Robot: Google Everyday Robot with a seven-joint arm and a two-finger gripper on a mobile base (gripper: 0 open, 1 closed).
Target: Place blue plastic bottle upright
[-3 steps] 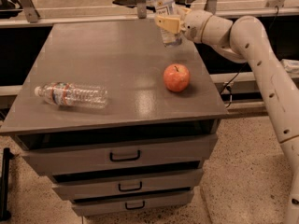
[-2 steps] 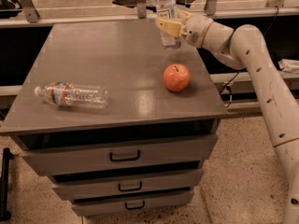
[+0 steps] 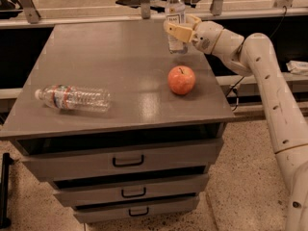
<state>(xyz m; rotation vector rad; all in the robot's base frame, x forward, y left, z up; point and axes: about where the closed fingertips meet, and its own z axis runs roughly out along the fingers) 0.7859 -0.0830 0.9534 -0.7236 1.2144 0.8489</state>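
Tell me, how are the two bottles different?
The small bottle stands upright at the back of the cabinet top, held by the gripper; the long bottle lies on its side near the front left, untouched. The small bottle is stubbier; the long bottle is ribbed. Both are clear plastic.

High front view, downward; gripper [image 3: 179, 27] top right.

Cream hand [image 3: 183, 27] grips white-capped clear bottle [image 3: 174, 7]; red apple [image 3: 181, 80], grey cabinet [image 3: 110, 57].

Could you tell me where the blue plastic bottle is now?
The blue plastic bottle is upright near the far edge of the table, behind the apple, gripped by the tool.
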